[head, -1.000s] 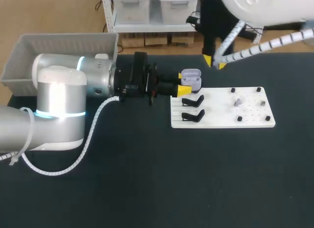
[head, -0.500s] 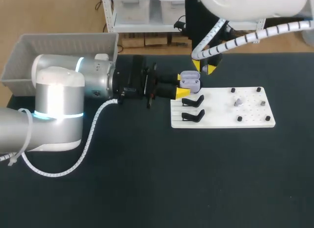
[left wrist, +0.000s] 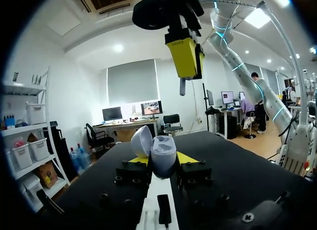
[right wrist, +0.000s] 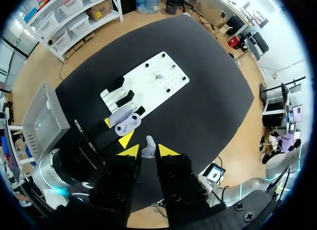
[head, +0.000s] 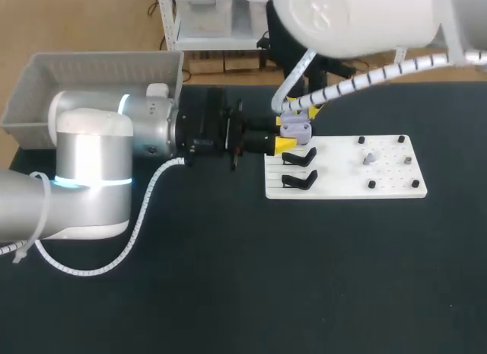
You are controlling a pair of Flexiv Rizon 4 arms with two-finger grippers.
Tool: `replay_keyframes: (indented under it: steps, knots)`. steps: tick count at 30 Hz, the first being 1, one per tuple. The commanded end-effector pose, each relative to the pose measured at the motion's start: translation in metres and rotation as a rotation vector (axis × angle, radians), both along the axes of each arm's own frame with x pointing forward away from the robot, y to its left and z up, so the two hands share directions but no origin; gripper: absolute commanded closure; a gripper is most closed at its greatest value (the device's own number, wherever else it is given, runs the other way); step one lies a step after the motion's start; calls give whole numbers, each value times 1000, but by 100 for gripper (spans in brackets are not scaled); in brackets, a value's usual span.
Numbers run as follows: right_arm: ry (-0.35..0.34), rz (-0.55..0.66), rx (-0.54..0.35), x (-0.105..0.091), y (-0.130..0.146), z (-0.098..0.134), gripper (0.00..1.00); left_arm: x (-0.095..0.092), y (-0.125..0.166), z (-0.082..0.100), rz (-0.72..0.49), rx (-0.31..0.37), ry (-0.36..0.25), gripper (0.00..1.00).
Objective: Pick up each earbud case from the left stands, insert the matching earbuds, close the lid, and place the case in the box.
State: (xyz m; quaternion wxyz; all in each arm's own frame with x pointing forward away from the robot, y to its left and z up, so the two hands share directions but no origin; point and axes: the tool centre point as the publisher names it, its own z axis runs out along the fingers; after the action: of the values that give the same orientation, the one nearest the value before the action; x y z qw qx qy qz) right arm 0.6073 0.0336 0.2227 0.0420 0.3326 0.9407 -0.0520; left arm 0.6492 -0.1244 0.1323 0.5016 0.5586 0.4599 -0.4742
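Note:
A lilac earbud case (head: pixel 295 125) with its lid up sits between the yellow fingers of my left gripper (head: pixel 284 132), which is shut on it just off the white board's (head: pixel 342 183) left end. In the left wrist view the case (left wrist: pixel 163 148) stands upright in that gripper (left wrist: pixel 163 160), with the lid (left wrist: pixel 140 140) tilted back. My right gripper (head: pixel 298 107) hangs right above the case, shut on a small grey earbud (right wrist: pixel 148 145). That earbud (left wrist: pixel 182 86) hangs above the open case. A second earbud (head: pixel 368 158) lies on the board.
Two empty black stands (head: pixel 299 156) (head: pixel 299 180) sit at the board's left end, and small black pegs (head: pixel 371 185) dot its right part. A grey box (head: pixel 46 80) stands at the table's far left corner, behind my left arm.
My right arm has swung left from the table's far edge to just above the open case, still holding the earbud. The left arm and the case have stayed put.

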Motion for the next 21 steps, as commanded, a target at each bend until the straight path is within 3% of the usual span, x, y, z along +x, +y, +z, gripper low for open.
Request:
replay_keyframes:
  steps: [1, 21]
  knots:
    - [-10, -2, -3, -2, 4, -7, 100, -2, 0, 0, 9, 0, -2, 100]
    - [-5, -9, 13, 23, 8, -33, 100, -2, 0, 0, 9, 0, -2, 100]
